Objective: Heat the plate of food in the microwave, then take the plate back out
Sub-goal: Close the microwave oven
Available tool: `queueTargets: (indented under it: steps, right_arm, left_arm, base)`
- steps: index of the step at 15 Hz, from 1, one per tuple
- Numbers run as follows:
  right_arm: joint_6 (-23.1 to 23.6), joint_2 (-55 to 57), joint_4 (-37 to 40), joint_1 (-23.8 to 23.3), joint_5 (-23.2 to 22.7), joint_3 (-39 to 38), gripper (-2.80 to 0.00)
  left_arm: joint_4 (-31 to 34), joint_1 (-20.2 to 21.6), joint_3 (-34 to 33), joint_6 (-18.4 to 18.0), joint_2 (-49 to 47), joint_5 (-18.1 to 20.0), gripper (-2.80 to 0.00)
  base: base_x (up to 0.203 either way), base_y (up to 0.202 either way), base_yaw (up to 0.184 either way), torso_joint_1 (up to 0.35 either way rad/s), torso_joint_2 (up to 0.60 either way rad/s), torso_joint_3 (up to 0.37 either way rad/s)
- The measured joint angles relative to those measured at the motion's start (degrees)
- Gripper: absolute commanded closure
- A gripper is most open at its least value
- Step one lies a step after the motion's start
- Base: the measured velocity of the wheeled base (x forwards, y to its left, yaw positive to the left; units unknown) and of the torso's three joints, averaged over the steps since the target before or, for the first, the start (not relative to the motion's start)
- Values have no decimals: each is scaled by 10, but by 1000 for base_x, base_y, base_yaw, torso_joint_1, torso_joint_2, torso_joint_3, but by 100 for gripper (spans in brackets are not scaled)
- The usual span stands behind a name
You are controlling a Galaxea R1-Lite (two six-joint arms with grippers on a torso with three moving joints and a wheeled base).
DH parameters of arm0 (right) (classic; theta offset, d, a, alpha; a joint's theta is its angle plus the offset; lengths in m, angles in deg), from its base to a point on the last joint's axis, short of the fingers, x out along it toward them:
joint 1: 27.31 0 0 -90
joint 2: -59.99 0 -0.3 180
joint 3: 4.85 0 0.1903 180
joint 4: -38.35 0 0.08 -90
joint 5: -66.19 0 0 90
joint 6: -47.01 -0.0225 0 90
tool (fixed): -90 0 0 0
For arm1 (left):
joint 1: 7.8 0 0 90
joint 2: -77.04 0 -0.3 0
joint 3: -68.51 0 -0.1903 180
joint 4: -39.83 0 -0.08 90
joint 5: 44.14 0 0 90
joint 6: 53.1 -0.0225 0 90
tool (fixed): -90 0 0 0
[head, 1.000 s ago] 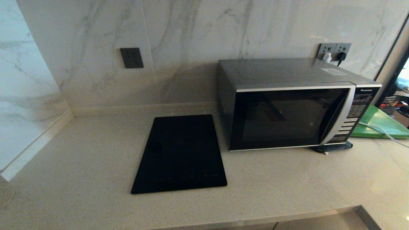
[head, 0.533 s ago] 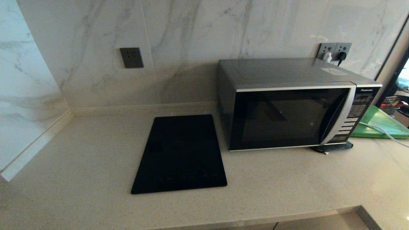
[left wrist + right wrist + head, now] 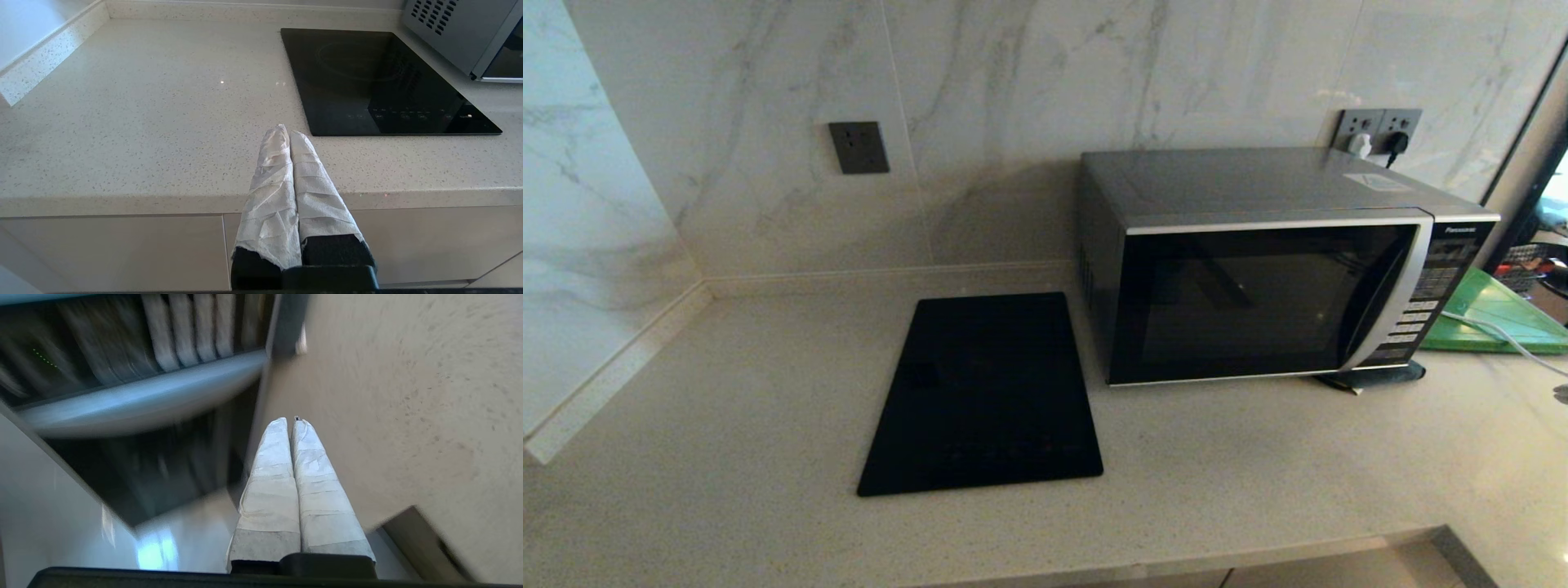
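The microwave (image 3: 1274,265) stands on the bench (image 3: 727,425) with its door shut; the plate of food shows in no view. The left gripper (image 3: 284,131), fingers pressed together and empty, hangs over the bench's front edge, with the microwave well off ahead and to its right. The right gripper (image 3: 291,421), fingers likewise closed on nothing, looks the nearer arm for the door, though its blurred view leaves the bearing unclear.

Microwave (image 3: 1262,269): one
Black slab (image 3: 987,392): one
Green board (image 3: 1494,314): one
Wall sockets: one dark single plate (image 3: 859,147), one double plate (image 3: 1377,131) behind the microwave
Plugs in the double plate: two
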State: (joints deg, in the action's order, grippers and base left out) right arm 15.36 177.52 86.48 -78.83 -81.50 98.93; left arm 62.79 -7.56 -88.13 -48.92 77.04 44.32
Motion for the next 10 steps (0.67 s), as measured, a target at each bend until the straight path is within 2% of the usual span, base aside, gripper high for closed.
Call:
queueTargets:
  steps: [2, 4, 7, 10]
  right_arm:
    - [92, 31, 43, -1, -64, -1, 0]
    - [162, 47, 90, 16, -91, -2, 0]
    - [180, 65, 95, 41, -106, 18, 0]
    - [221, 91, 47, 51, -105, 24, 0]
  left_arm:
    - [0, 0, 0, 0, 0, 0, 0]
    - [0, 0, 0, 0, 0, 0, 0]
    - [0, 0, 0, 0, 0, 0, 0]
    - [0, 0, 0, 0, 0, 0, 0]
  base:
    - [0, 0, 0, 0, 0, 0]
    - [0, 0, 0, 0, 0, 0]
    - [0, 0, 0, 0, 0, 0]
    - [0, 0, 0, 0, 0, 0]
